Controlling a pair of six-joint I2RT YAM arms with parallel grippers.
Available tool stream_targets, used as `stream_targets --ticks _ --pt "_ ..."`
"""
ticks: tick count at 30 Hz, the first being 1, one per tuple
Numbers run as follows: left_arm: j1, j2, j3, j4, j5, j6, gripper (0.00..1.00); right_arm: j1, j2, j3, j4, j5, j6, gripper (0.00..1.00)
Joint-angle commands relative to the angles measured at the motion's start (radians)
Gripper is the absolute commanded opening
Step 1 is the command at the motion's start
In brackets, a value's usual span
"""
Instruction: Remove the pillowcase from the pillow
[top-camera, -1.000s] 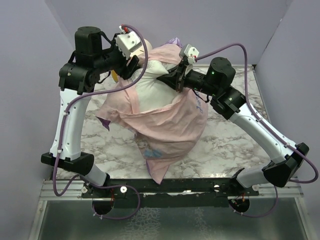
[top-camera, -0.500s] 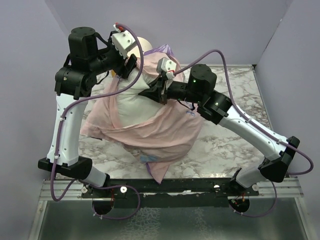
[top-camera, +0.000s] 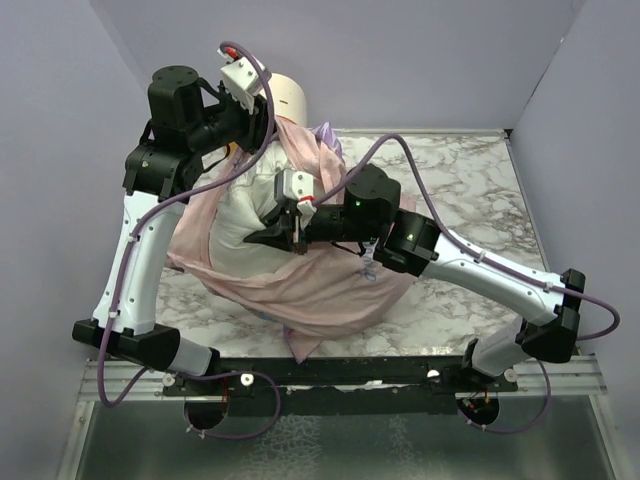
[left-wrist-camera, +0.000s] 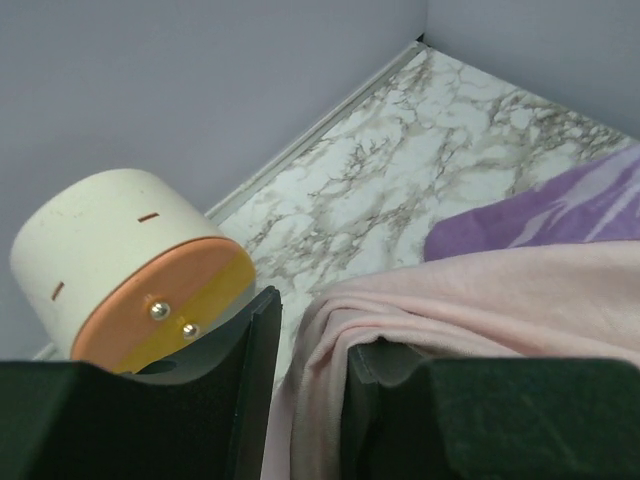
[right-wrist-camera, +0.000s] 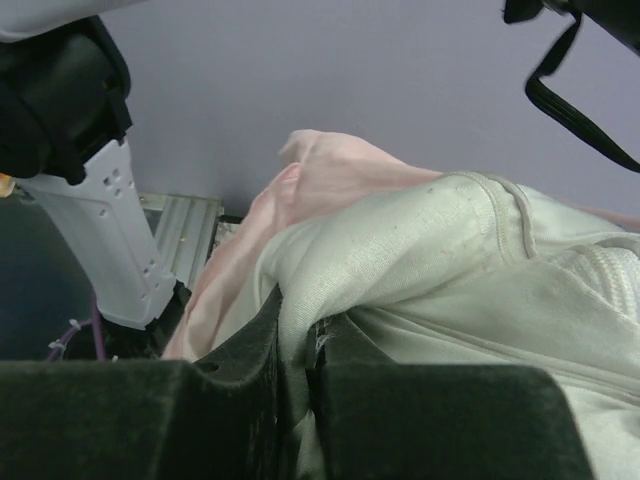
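Two black grippers, the right closed on cloth, the left closing on it. Between the fingers of the left gripper (left-wrist-camera: 310, 352), at 11 o'clock of the heap: a fold of the thin pink-and-purple fabric pillowcase (top-camera: 320, 285), pale pink side out, draped down from there around the bundle. Nipped narrow in the right gripper (right-wrist-camera: 297, 332), near centre: a fold of the plump off-white pillow (top-camera: 235, 215), bare at 9 to 12 o'clock of that gripper. At 12 o'clock past the left gripper: a cream-and-orange round drawer unit (left-wrist-camera: 120, 255) on the marble table (top-camera: 470, 190).
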Motion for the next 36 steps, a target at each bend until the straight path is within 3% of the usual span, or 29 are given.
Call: stream_targets --ticks 1,5,11,13,17,21,27,30,36 --pt "-0.002 0.015 -0.060 0.220 -0.083 -0.227 0.28 0.076 -0.049 -0.027 -0.011 -0.169 0.023 0.01" --pt "-0.002 0.051 -0.069 0.158 -0.062 -0.263 0.26 0.076 -0.201 -0.128 0.124 -0.031 0.016 0.01" --pt "-0.002 0.065 -0.145 0.029 -0.090 -0.184 0.29 0.076 -0.453 -0.331 0.384 0.251 -0.032 0.01" --pt "-0.002 0.066 -0.147 -0.021 -0.045 -0.155 0.41 0.076 -0.512 -0.421 0.522 0.426 -0.062 0.01" --pt "-0.002 0.041 -0.118 -0.071 0.017 -0.125 0.84 0.076 -0.499 -0.476 0.703 0.815 -0.256 0.01" --pt "0.002 0.004 0.012 -0.038 -0.047 -0.129 0.95 0.062 -0.398 -0.481 0.895 1.050 -0.503 0.01" --pt "0.005 -0.068 0.143 0.086 -0.249 -0.137 0.99 -0.122 -0.291 -0.358 0.809 1.089 -0.435 0.01" --pt "0.004 -0.132 0.086 0.210 -0.376 -0.134 0.99 -0.145 -0.228 -0.314 0.807 1.072 -0.448 0.01" --pt "0.004 -0.216 -0.049 0.343 -0.406 -0.157 0.99 -0.158 -0.106 -0.195 0.820 1.064 -0.444 0.01"
